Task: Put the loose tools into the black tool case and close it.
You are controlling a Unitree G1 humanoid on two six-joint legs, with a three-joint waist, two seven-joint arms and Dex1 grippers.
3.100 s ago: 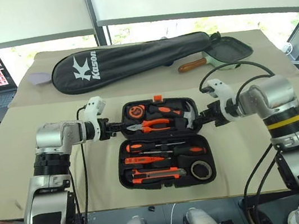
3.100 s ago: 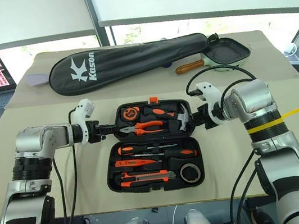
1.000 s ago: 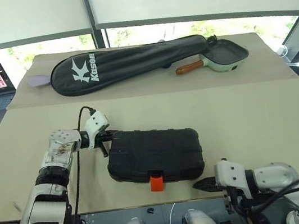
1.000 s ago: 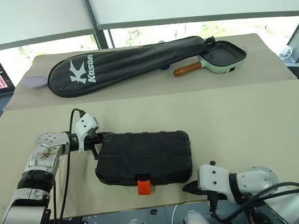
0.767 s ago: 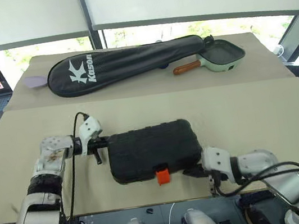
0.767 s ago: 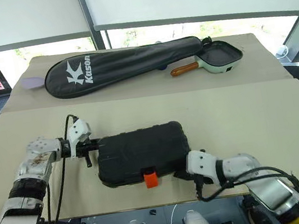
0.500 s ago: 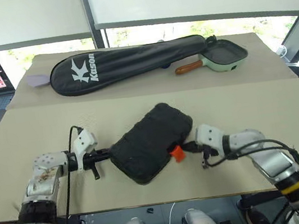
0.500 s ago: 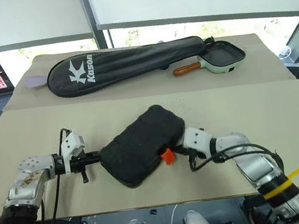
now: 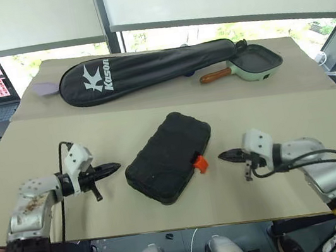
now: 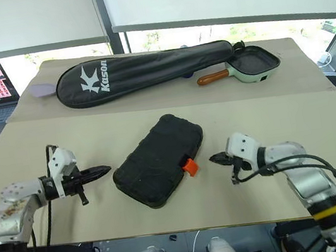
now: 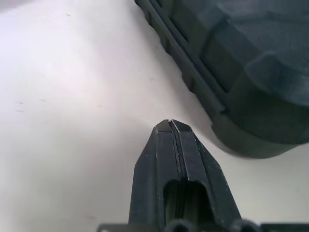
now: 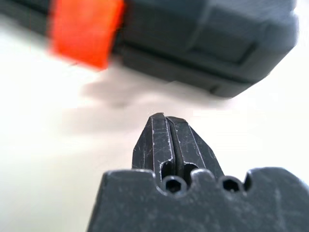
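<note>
Tools clenched empty: left tool [image 9: 112,169] and right tool [image 9: 224,155] just beside black tool case [image 9: 170,157], closed, skewed on bench [image 9: 267,104]. Orange latch [image 9: 199,163] possibly unfastened; risks case springing open if nudged, spilling tools.

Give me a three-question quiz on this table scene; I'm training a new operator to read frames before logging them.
1. True or false: the black tool case lies closed on the table.
2. What is each gripper's state? A) both open B) both shut, holding nothing C) right shut on the latch
3. What lies at the far edge beside the racket bag?

Key:
1. True; the lid is down, and the orange latch faces the right gripper.
2. B; the left gripper and the right gripper are both shut and clear of the case.
3. A green pan with a wooden handle.
</note>
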